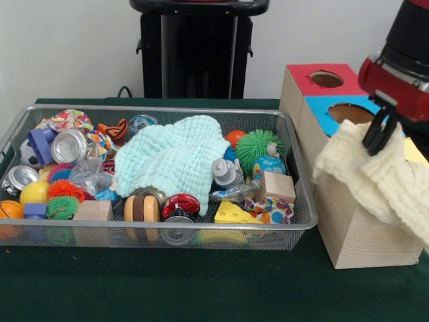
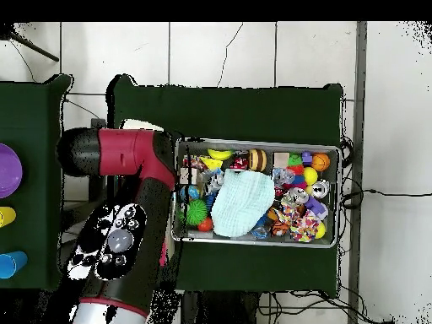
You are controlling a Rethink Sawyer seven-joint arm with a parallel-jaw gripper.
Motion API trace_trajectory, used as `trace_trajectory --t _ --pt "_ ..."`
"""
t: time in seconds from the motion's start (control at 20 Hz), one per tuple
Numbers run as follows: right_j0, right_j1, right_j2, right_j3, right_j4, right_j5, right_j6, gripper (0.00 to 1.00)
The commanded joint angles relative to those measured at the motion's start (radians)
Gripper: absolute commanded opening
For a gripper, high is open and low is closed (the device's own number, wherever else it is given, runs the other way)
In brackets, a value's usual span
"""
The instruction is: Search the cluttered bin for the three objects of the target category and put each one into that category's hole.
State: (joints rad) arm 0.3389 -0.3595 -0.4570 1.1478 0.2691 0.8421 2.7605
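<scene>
Black gripper (image 1: 379,134) pinched shut on crinkled cream-yellow cloth (image 1: 375,176), held over wooden sorting box with coloured holed top (image 1: 352,235), cloth draped down box front. Cloth light, limp, non-fragile; likely snags on hole edge, best pinched at bunched fold. Silver wire mesh bin (image 1: 13,131) crammed: mint waffle cloth (image 1: 171,159), small speckled fabric piece (image 1: 271,211), spiky green ball (image 1: 255,149), wooden cube (image 1: 275,186), yellow cheese wedge (image 1: 234,213).

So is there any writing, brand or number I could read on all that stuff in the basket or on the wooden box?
None can be read.
Small globe ball in the basket: coloured print, too small to read.
Speckled fabric piece: pattern only.
Wooden box: no lettering visible.
</scene>
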Motion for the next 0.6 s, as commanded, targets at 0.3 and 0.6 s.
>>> trace_trajectory --t 0.3,0.6 --pt "0.018 -0.033 0.077 0.129 0.044 0.076 0.153 0.00" --pt "0.009 -0.012 0.067 0.123 0.030 0.044 0.144 0.00"
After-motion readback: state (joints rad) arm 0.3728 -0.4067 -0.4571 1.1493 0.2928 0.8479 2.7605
